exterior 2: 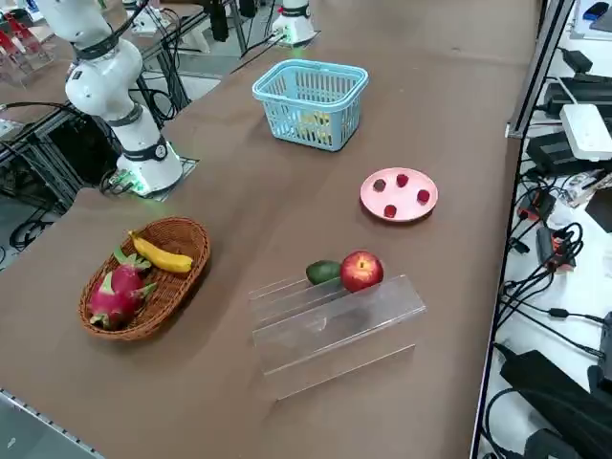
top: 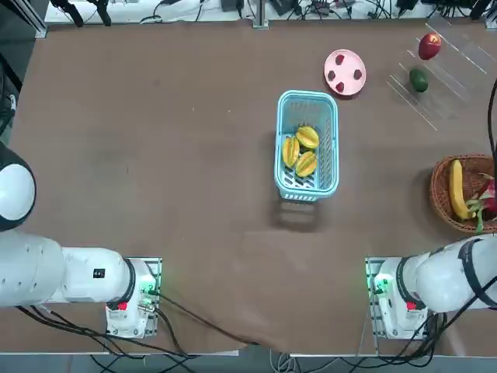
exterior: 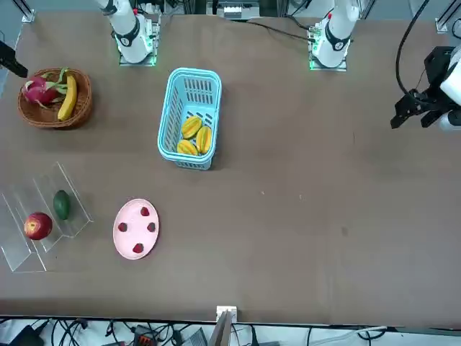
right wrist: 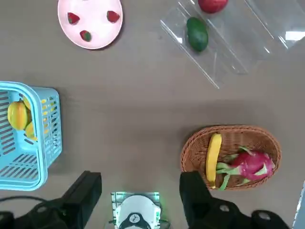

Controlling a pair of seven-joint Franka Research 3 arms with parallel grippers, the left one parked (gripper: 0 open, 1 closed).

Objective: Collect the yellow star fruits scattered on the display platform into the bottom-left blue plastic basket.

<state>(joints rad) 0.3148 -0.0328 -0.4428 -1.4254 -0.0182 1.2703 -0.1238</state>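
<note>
With all three star fruits (top: 300, 151) inside the blue basket (top: 307, 104), the empty right gripper (right wrist: 140, 191), jaws wide above its base, risks only snagging nearby cables while retracting.

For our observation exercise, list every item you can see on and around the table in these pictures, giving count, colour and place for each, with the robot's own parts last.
star fruits: three, yellow, inside the blue plastic basket.
blue plastic basket: one, light blue, mid-table.
display platform: one, clear, at the table's far right corner in the top view.
apple: one, red, on the display platform.
green fruit: one, dark green, on the platform beside the apple.
pink plate: one, pink, between basket and platform.
red berries: four, red, on the pink plate.
wicker basket: one, brown, near the right arm's base.
banana: one, yellow, in the wicker basket.
dragon fruit: one, pink, in the wicker basket.
right gripper: one, black, open and empty, raised above the right arm's base.
</note>
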